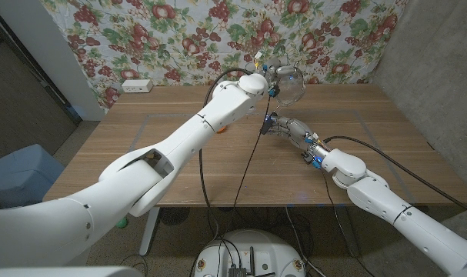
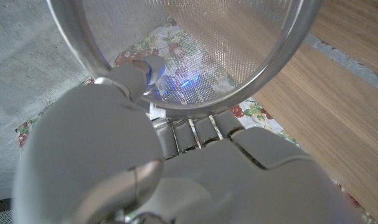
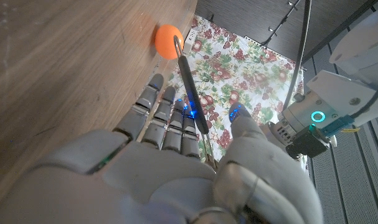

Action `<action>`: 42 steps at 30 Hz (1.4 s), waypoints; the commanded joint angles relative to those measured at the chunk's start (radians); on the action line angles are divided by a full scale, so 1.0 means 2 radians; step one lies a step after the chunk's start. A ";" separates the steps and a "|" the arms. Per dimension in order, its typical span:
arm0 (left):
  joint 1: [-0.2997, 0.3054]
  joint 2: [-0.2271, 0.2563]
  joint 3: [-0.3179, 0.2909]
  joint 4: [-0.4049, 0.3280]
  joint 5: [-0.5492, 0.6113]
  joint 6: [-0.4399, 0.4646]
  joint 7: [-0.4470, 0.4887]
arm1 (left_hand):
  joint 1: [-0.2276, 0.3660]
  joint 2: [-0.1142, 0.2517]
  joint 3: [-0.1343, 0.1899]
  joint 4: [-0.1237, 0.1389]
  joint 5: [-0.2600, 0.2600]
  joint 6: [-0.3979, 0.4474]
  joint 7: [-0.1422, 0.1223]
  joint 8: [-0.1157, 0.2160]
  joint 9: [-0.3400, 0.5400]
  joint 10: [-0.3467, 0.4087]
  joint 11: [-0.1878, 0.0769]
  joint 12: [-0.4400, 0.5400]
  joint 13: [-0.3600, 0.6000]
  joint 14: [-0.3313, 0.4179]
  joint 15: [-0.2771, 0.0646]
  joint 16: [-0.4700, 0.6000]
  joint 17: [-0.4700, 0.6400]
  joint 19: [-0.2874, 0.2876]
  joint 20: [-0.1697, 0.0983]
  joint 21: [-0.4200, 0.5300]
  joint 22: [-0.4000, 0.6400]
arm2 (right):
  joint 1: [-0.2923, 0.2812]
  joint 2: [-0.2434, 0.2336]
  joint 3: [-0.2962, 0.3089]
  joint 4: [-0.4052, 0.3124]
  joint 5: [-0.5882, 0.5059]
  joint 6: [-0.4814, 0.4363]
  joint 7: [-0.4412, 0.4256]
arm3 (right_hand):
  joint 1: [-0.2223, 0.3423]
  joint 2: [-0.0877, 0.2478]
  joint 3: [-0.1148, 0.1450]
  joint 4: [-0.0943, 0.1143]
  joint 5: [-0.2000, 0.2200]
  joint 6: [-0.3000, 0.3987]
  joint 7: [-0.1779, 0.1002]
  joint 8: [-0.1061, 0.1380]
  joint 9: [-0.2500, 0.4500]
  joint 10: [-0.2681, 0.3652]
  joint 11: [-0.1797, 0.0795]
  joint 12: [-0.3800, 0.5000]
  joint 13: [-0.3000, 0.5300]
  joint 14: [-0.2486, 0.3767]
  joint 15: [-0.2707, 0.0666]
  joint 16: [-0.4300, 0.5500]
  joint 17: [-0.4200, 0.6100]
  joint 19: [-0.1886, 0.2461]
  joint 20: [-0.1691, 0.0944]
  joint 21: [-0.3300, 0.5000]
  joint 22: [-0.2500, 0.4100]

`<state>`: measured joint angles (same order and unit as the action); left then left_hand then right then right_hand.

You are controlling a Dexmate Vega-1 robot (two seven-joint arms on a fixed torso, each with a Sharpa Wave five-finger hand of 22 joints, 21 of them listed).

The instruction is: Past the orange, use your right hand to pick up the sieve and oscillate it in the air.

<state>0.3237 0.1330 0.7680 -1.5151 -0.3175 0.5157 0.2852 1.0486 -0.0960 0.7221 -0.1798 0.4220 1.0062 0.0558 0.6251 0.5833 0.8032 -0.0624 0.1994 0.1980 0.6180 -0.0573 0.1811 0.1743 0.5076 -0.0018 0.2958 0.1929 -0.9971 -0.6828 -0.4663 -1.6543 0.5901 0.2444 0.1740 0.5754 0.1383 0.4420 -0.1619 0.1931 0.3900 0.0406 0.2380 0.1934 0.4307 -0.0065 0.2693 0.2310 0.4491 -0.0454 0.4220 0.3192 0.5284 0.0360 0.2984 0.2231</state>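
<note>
Wooden table, marked with pale tape lines, before a fruit-and-flower cloth.
- White socket box: at the far edge, on the robot's left, well apart from everything else.
- Black cable: runs from the near edge across the table middle towards the hands.
- Orange: on the table, mostly hidden under the left forearm in the head view. In the right wrist view it sits just past the tip of the sieve's handle.
- Sieve: in the air over the far middle of the table. Round bright metal rim, fine silver mesh bowl, thin dark handle ending in a small loop.
- Left hand: at the sieve's rim, which passes between thumb and fingers; it holds the bowl there.
- Right hand: just below the bowl, fingers stretched out, thumb apart. The handle runs between them; whether they grip it I cannot tell.
</note>
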 commanded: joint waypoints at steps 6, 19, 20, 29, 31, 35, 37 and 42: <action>0.001 -0.001 0.001 0.004 -0.003 -0.005 0.004 | -0.005 0.000 0.007 0.000 0.003 0.052 0.053 -0.003 0.002 -0.005 0.000 -0.001 0.001 -0.006 -0.030 0.000 0.002 0.001 0.003 0.003 0.002 | -0.005 0.006 0.003 -0.003 -0.006 0.001 -0.022 | 0.024 -0.008 -0.020 -0.004 0.003 0.052 0.004 0.023 0.011 0.070 -0.015 0.042 0.042 0.052 -0.022 0.068 0.066 0.005 0.013 0.026 0.016; 0.002 0.000 0.001 0.002 -0.002 -0.004 0.008 | -0.008 -0.001 0.010 0.001 0.004 0.052 0.051 -0.005 0.003 -0.008 0.001 0.000 0.001 -0.007 -0.030 0.000 0.002 0.000 0.004 0.003 0.003 | -0.017 0.013 0.010 -0.014 -0.024 0.001 -0.068 | 0.140 0.005 -0.031 -0.008 0.011 0.168 -0.018 0.091 0.052 0.167 -0.050 0.176 0.164 0.116 -0.064 0.231 0.259 0.024 -0.003 0.085 0.036; 0.002 0.000 0.001 0.002 -0.002 -0.004 0.008 | -0.008 -0.001 0.011 0.001 0.004 0.052 0.051 -0.005 0.003 -0.008 0.001 -0.001 0.001 -0.007 -0.030 0.000 0.002 0.000 0.004 0.003 0.003 | -0.017 0.014 0.010 -0.014 -0.024 0.001 -0.067 | 0.145 0.005 -0.033 -0.006 0.011 0.171 -0.018 0.096 0.057 0.168 -0.050 0.187 0.176 0.116 -0.065 0.240 0.274 0.031 -0.008 0.092 0.038; 0.004 0.001 0.002 -0.003 0.003 -0.006 0.015 | -0.010 -0.001 0.013 0.001 0.004 0.052 0.051 -0.006 0.005 -0.010 0.001 0.000 0.001 -0.008 -0.029 0.000 0.002 -0.001 0.005 0.003 0.003 | -0.024 0.019 0.016 -0.012 -0.020 0.009 -0.076 | 0.194 0.038 0.014 0.016 0.016 0.177 -0.019 0.118 0.079 0.175 -0.048 0.233 0.231 0.150 -0.086 0.255 0.326 0.057 -0.041 0.140 0.056; 0.005 0.001 0.001 -0.004 0.003 -0.005 0.016 | -0.010 -0.001 0.013 0.001 0.005 0.052 0.051 -0.007 0.004 -0.011 0.001 0.000 0.001 -0.008 -0.029 0.001 0.002 -0.001 0.005 0.003 0.003 | -0.032 0.022 0.021 -0.019 -0.018 0.003 -0.095 | 0.200 0.040 0.029 0.023 0.013 0.173 -0.018 0.114 0.076 0.177 -0.045 0.225 0.221 0.163 -0.087 0.254 0.331 0.061 -0.046 0.152 0.063; 0.006 0.001 0.001 -0.005 0.003 -0.003 0.018 | -0.010 -0.001 0.014 0.001 0.005 0.053 0.050 -0.007 0.005 -0.011 0.001 0.000 0.001 -0.008 -0.029 0.001 0.002 -0.001 0.005 0.003 0.003 | -0.038 0.019 0.023 -0.030 -0.027 -0.006 -0.115 | 0.205 0.036 0.063 0.048 -0.005 0.184 -0.011 0.107 0.063 0.241 -0.048 0.215 0.187 0.222 -0.088 0.254 0.338 0.068 -0.053 0.189 0.076; 0.007 0.002 0.001 -0.006 0.004 -0.003 0.018 | -0.011 -0.001 0.014 0.001 0.005 0.053 0.050 -0.007 0.005 -0.012 0.000 0.000 0.001 -0.009 -0.029 0.001 0.002 -0.001 0.006 0.003 0.003 | -0.043 0.020 0.026 -0.036 -0.031 -0.010 -0.129 | 0.207 0.036 0.068 0.050 -0.005 0.191 -0.010 0.108 0.061 0.250 -0.050 0.212 0.180 0.234 -0.088 0.252 0.336 0.068 -0.054 0.196 0.078; 0.009 0.002 0.000 -0.009 0.003 -0.001 0.021 | -0.012 -0.002 0.016 0.001 0.005 0.053 0.049 -0.008 0.005 -0.012 0.001 0.000 0.001 -0.008 -0.028 0.001 0.002 -0.001 0.006 0.004 0.003 | -0.047 0.017 0.030 -0.040 -0.034 -0.009 -0.134 | 0.211 0.033 0.076 0.055 -0.006 0.207 -0.008 0.109 0.055 0.280 -0.054 0.208 0.164 0.261 -0.088 0.246 0.329 0.072 -0.060 0.214 0.083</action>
<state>0.3344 0.1347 0.7704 -1.5226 -0.3133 0.5057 0.3165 1.0356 -0.1014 0.7476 -0.1777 0.4257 1.0061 0.0559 0.6069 0.5862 0.7832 -0.0639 0.1996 0.1977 0.6072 -0.0572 0.1812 0.1743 0.5003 0.0055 0.2958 0.1974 -1.0634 -0.6451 -0.4257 -1.7037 0.5385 0.2424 -0.0302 0.9782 0.1911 0.5613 -0.0785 0.1845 0.7866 0.0235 0.4548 0.3063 0.9030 -0.0496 0.6888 0.5670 0.9446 -0.1285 0.9199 0.9793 0.6610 -0.0607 0.7109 0.3830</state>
